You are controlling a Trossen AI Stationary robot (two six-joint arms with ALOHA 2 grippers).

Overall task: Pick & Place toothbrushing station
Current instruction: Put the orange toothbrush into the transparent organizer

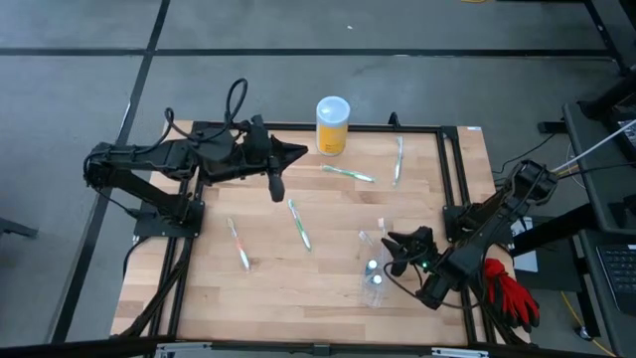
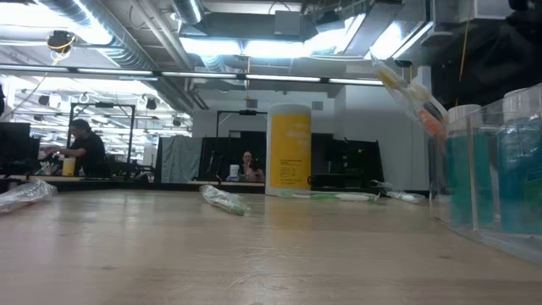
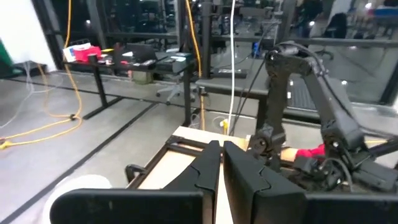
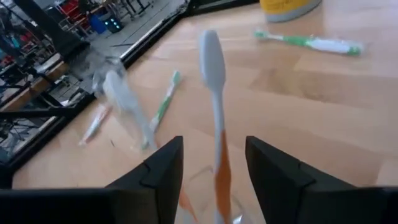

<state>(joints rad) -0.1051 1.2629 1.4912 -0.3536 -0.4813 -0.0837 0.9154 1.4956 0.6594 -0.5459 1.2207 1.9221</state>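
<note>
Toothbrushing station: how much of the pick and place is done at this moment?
Partly done. Two toothbrushes already stand in the clear cup, one rising between the open fingers of the right end effector. Four toothbrushes still lie on the table, such as the green one. The left end effector hovers shut, holding nothing.

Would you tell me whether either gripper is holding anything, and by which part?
Nothing is held. The right gripper is open around an orange-and-white toothbrush; the left gripper is shut, empty.

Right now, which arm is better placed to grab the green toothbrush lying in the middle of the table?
Probably left. The left gripper, shut, hangs high above the table near the green toothbrush. The right gripper is open over the clear cup.
</note>
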